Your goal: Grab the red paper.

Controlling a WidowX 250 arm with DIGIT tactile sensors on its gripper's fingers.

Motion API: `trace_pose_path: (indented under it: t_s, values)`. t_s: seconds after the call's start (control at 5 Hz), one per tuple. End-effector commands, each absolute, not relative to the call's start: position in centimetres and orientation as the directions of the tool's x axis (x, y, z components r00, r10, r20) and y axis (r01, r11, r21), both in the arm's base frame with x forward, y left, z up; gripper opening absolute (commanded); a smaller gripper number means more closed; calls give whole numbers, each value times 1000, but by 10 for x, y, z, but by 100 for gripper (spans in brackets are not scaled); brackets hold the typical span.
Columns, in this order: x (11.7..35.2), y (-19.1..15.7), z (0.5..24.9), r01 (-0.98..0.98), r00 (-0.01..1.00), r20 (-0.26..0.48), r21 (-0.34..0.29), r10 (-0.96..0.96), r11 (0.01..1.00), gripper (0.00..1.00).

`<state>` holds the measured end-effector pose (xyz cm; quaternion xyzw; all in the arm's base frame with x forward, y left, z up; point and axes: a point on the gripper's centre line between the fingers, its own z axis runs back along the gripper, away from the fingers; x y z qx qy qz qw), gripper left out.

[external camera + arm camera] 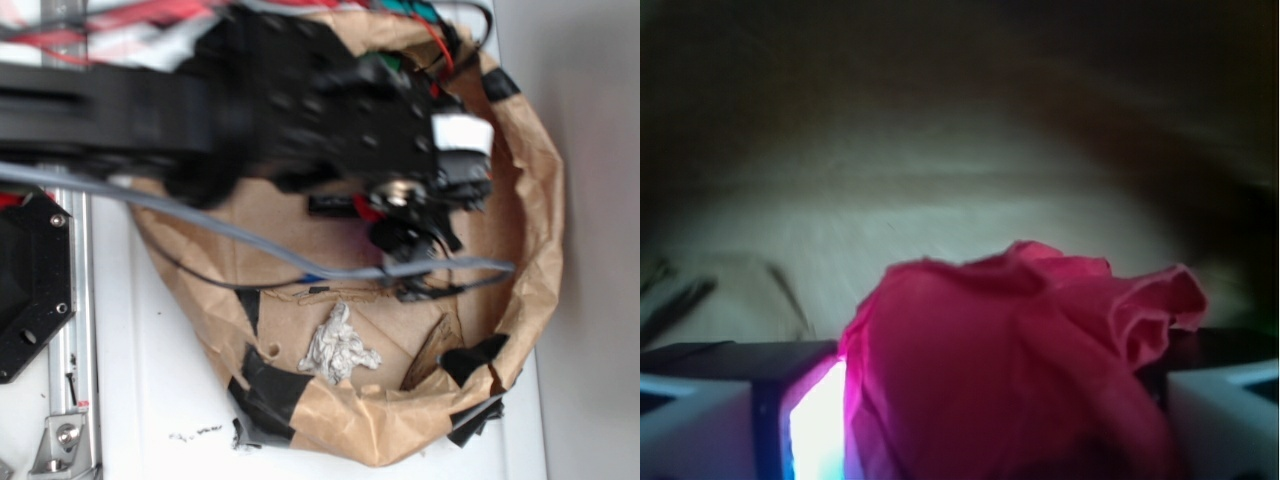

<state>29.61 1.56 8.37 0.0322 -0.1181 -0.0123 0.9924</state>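
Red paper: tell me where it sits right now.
In the wrist view the red paper fills the lower centre between the gripper fingers; in the exterior view only a red sliver shows under the arm, inside the brown paper ring.

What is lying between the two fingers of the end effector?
The red paper fills the gap between the fingers of the end effector. The wrist view shows this; in the exterior view only a red sliver shows under the arm.

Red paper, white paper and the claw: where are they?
red paper (1010,350): wrist view, middle of the wad.
white paper (338,347): exterior view, middle of the crumple.
claw (970,420): wrist view, between its fingertips.
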Motion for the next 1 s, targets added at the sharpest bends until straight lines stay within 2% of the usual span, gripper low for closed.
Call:
trace_pose_path:
  t_s: [0.0,0.4,0.6,0.8]
  values:
    - [277,-12,137,7,1000,15,172,-10,985,0]
    - [298,-30,130,-72,997,51,157,65,985,0]
    - [297,-34,129,-65,996,71,125,56,990,0]
    - [295,-35,128,-58,997,54,131,51,990,0]
